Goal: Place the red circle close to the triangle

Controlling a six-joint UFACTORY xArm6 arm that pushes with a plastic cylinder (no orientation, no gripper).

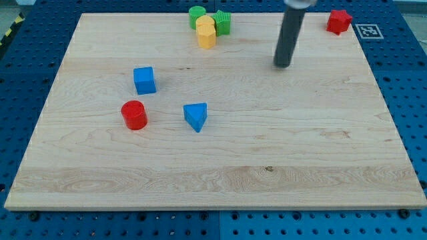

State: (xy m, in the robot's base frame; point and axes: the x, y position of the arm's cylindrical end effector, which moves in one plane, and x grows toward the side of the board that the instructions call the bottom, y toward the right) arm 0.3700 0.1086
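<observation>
The red circle (134, 115) is a short red cylinder on the wooden board, left of centre. The blue triangle (196, 116) lies to its right, a gap of roughly one block width between them. My tip (283, 65) is the lower end of the dark rod in the upper right part of the board. It is far from both, up and to the right of the triangle, touching no block.
A blue cube (144, 80) sits just above the red circle. A cluster of a green cylinder (197, 15), two yellow blocks (206, 33) and a green block (223, 23) sits at the board's top edge. A red block (339, 22) is at the top right corner.
</observation>
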